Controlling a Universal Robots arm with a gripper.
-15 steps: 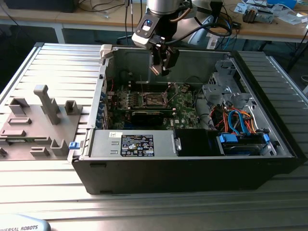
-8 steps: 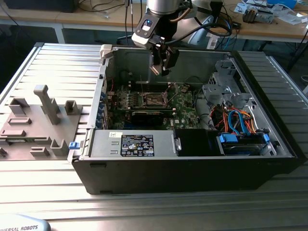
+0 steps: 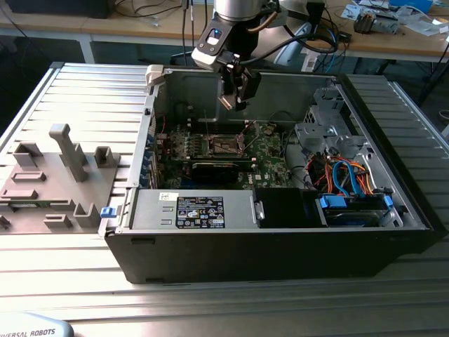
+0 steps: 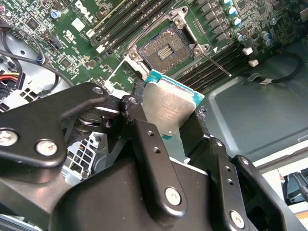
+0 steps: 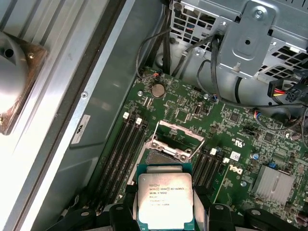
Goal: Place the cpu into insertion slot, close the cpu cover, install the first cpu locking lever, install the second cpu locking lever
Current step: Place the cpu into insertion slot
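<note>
My gripper (image 3: pixel 236 98) hangs inside the open computer case, a little above the motherboard. It is shut on the cpu (image 4: pixel 171 108), a silvery square plate with a teal edge, held by two opposite sides between the black fingers (image 4: pixel 144 139). In the first wrist view the cpu (image 5: pixel 165 197) sits in the gripper (image 5: pixel 165 209), short of the insertion slot (image 5: pixel 169 148). The slot (image 4: pixel 163 50) is dark, bare and uncovered, with its metal cover (image 5: pixel 177 136) swung up. A thin locking lever (image 4: pixel 214 62) stands free beside it. In the exterior view the slot (image 3: pixel 226 145) lies below the gripper.
Memory slots (image 5: pixel 122 149) flank the socket on both sides. A metal drive cage (image 3: pixel 326 123) and coloured cables (image 3: pixel 347 175) fill the exterior view's right of the case. The power supply (image 3: pixel 200 210) lies along the near wall. A grey fixture block (image 3: pixel 56 175) stands outside.
</note>
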